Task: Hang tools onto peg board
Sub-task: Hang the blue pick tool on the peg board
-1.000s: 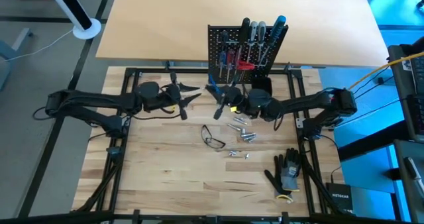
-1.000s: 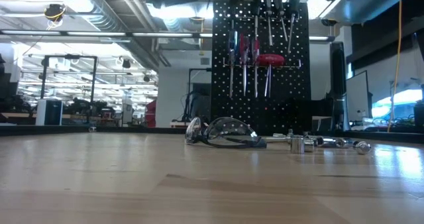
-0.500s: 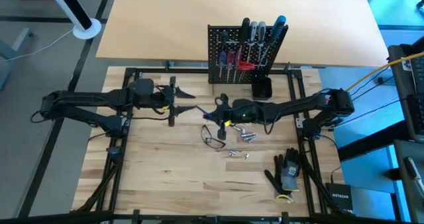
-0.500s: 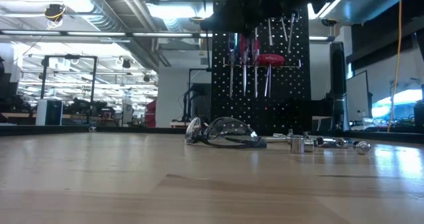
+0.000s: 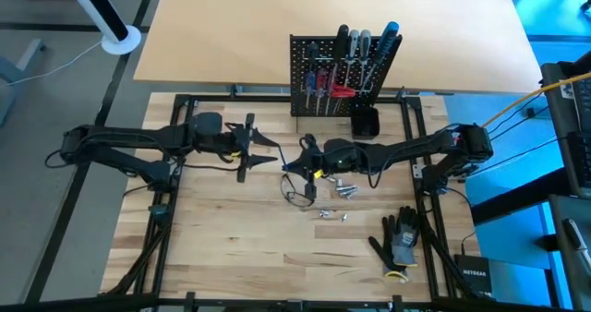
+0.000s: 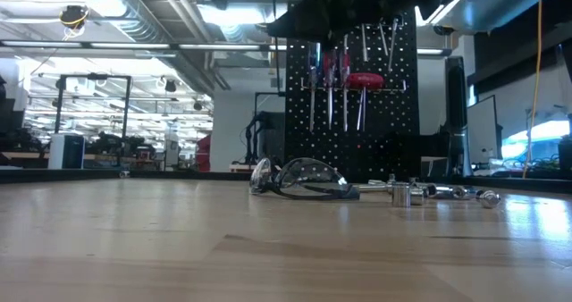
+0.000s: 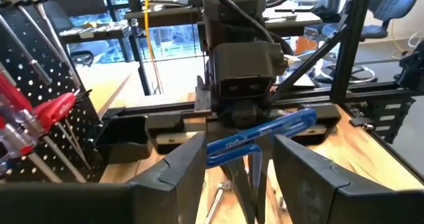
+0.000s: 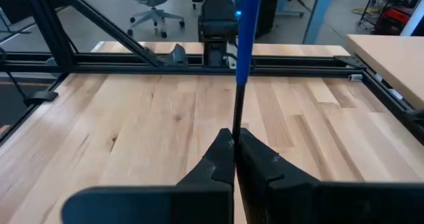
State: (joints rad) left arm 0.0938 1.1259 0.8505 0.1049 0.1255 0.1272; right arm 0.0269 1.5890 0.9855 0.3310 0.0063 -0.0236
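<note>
While right gripper (image 8: pixel 233 148) pinches blue screwdriver (image 8: pixel 246 25) — left gripper (image 7: pixel 238 164) spread

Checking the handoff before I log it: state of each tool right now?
Left tool: open, fingers either side of the blue-handled screwdriver, not gripping it.
Right tool: shut on the blue-handled screwdriver's shaft.

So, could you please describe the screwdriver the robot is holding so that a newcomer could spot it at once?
Start at the black peg board at the table's far edge. Just in front of it, the right gripper pinches a thin metal shaft. That blue-handled screwdriver is the only tool held in the air; the other screwdrivers hang on the board.
</note>
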